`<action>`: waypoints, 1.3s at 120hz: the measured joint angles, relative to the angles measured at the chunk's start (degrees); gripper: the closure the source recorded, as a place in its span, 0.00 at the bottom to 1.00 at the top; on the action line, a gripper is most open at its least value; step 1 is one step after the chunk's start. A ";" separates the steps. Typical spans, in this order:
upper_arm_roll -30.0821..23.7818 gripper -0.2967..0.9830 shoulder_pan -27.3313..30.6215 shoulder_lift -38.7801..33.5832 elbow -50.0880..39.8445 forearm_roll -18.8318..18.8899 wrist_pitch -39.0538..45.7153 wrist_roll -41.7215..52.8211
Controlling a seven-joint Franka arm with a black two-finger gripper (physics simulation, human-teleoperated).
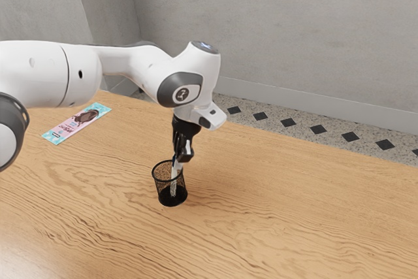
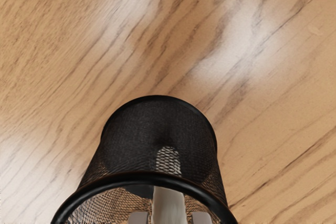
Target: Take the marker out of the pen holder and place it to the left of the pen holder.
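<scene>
The black mesh pen holder [image 1: 172,196] stands upright on the table, with the pale marker [image 1: 174,181] inside it, its upper part rising past the rim. My gripper [image 1: 182,159] is right above the holder's mouth, pointing down, its fingers close together at the marker's upper end. In the wrist view, the pen holder [image 2: 157,129] opens toward the hand. There the marker [image 2: 168,205] runs up between the two fingertips of my gripper [image 2: 169,219], which is shut on it. The marker's lower end shows through the mesh.
A flat pink and light-blue packet [image 1: 77,123] lies on the wooden table [image 1: 287,213], close to the arm and well away from the pen holder. The table's far edge runs along the tiled floor, with a grey wall behind.
</scene>
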 joint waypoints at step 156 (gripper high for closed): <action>17.11 0.83 4.47 9.11 6.17 0.24 -27.49 0.96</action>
